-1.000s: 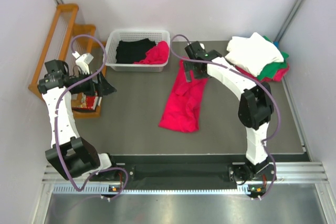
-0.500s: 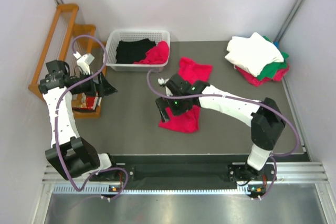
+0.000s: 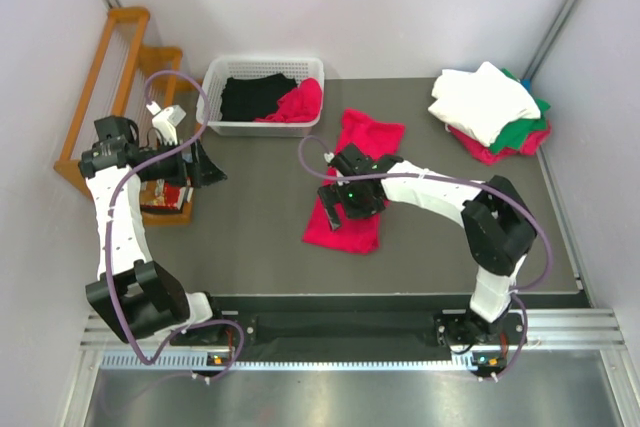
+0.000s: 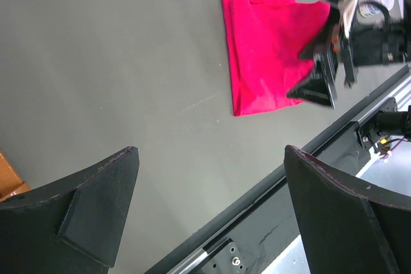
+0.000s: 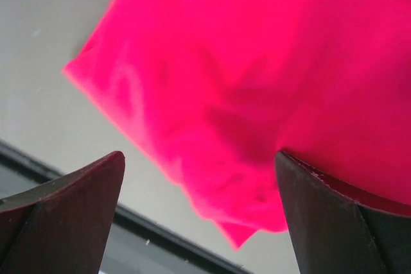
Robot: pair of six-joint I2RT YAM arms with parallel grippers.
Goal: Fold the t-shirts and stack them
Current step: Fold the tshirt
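While the crimson t-shirt [image 3: 350, 192] lies as a long folded strip in the middle of the table [image 3: 250, 217], its far end near the basket [image 3: 262, 95] and its near end toward the rail, you have the right gripper [image 3: 343, 209] hovering just above the near half with its fingers spread wide and nothing between them; the right wrist view shows only red cloth and a loose corner under the open fingers. To do the next fold well, you should come down on that near hem, catch both layers at the edge rather than a single ply (the corner looks slightly rumpled), and carry it straight toward the far end so the halves meet squarely. Keep the lift low so the strip does not drag sideways. Your left gripper [image 3: 205, 165] sits well apart at the left side by the wooden rack [image 3: 125, 57], fingers likewise spread and empty. The finished stack [image 3: 490, 107] of white, green and red shirts waits in the far right corner. Compared with a second ago, the right arm has swung from the shirt's far end back to its near half, and the cloth still looks about as long.
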